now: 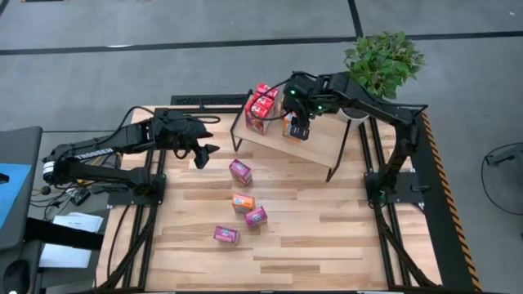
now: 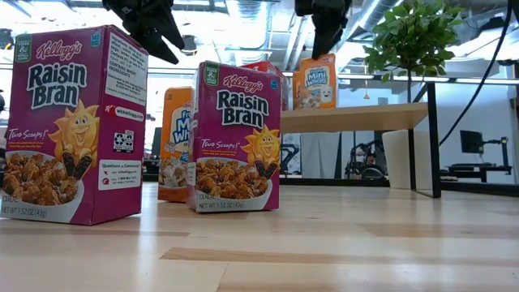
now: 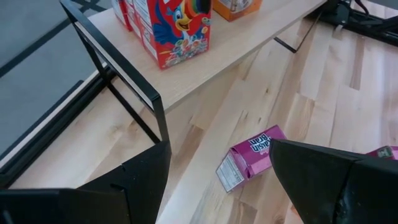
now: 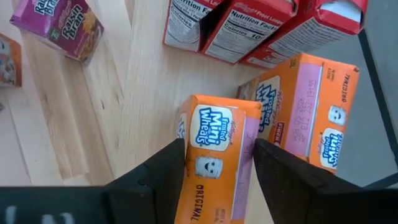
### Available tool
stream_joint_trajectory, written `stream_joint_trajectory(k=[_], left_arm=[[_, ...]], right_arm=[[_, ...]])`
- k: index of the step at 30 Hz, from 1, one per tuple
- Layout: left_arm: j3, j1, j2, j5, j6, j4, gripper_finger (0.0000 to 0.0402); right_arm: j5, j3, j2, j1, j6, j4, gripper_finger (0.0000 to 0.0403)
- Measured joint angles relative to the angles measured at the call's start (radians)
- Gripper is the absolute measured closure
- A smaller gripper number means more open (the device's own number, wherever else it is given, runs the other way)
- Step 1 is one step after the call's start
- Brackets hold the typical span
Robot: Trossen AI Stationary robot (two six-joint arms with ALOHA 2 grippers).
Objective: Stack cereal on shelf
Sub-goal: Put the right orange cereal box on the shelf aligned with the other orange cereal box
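The shelf (image 1: 327, 140), a light board on black wire legs, stands at the table's far side. Red cereal boxes (image 1: 261, 106) stand at its left end, with two orange Mini Wheats boxes beside them. My right gripper (image 4: 217, 146) is open above the shelf and points down, one finger on each side of the nearer orange box (image 4: 217, 143), which stands upright on the board. The second orange box (image 4: 305, 106) stands just behind it. My left gripper (image 1: 203, 155) hangs open above the table left of the shelf, with nothing between its fingers. My right gripper comes from above, its fingers (image 4: 168, 168) close along the two broad sides (image 4: 186, 134) of the orange box, below its top. The box stands on its bottom end on the shelf board. Whether the fingers touch it, I cannot tell.
Loose boxes lie on the table in front of the shelf: a magenta one (image 1: 240, 171), an orange one (image 1: 243, 202) and two more magenta ones (image 1: 256, 217) (image 1: 226, 235). A potted plant (image 1: 382, 61) stands at the shelf's far right end.
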Motion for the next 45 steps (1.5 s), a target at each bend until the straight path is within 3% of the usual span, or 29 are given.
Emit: stream_joint_trajectory(k=[9, 15, 24, 31, 45], left_arm=[[0.000, 0.000, 0.000, -0.037, 0.000, 0.001, 0.0136], [0.000, 0.000, 0.000, -0.047, -0.017, 0.006, 0.0136], [0.000, 0.000, 0.000, -0.053, -0.035, 0.006, 0.0136], [0.000, 0.000, 0.000, -0.067, -0.040, 0.006, 0.0136], [0.000, 0.000, 0.000, -0.067, -0.028, 0.003, 0.0136]], right_arm=[[0.023, 0.001, -0.061, 0.004, 0.002, -0.008, 0.0204], [0.023, 0.001, -0.125, 0.006, 0.109, -0.073, 0.0224], [0.078, -0.003, -0.130, 0.096, 0.191, -0.189, 0.0337], [0.115, -0.108, -0.121, 0.105, 0.183, -0.151, 0.0389], [0.115, -0.212, -0.120, 0.096, 0.150, 0.006, 0.0358]])
